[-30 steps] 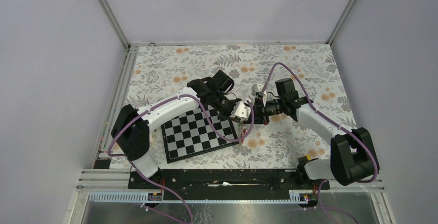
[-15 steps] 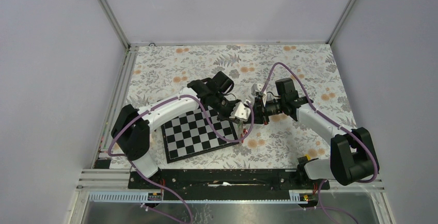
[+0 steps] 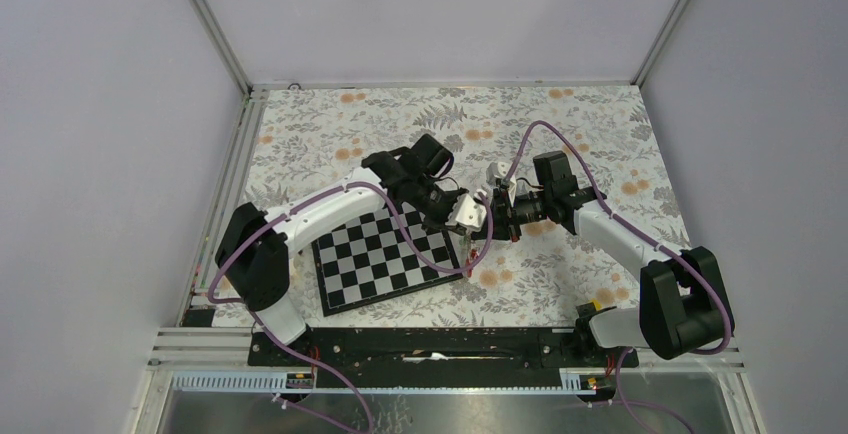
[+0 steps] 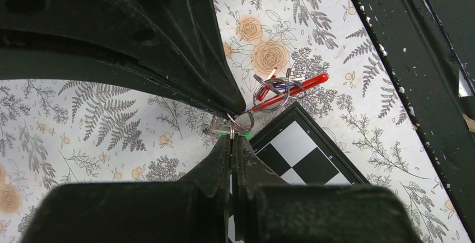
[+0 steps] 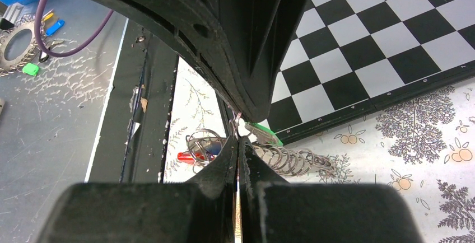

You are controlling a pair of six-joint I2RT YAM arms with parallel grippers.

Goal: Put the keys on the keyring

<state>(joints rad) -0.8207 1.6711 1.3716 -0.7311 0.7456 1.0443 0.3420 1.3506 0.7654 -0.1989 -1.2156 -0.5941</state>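
Evidently left claw (image 4: pixel 231 138) pinches green key (image 5: pixel 263 134); right claw (image 5: pixel 238 141), pressed together, seemingly touches it (keyring (image 4: pixel 305 86) hangs from the claw tips).

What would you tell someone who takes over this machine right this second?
Left pincer: shut on the green key.
Right pincer: shut on the small ring at that key, tip to tip with the left.
Red keyring: hanging in the air under the two pincer tips, wire rings and something blue bunched on it.
Done: green key gripped.
Left: get it onto the red keyring.
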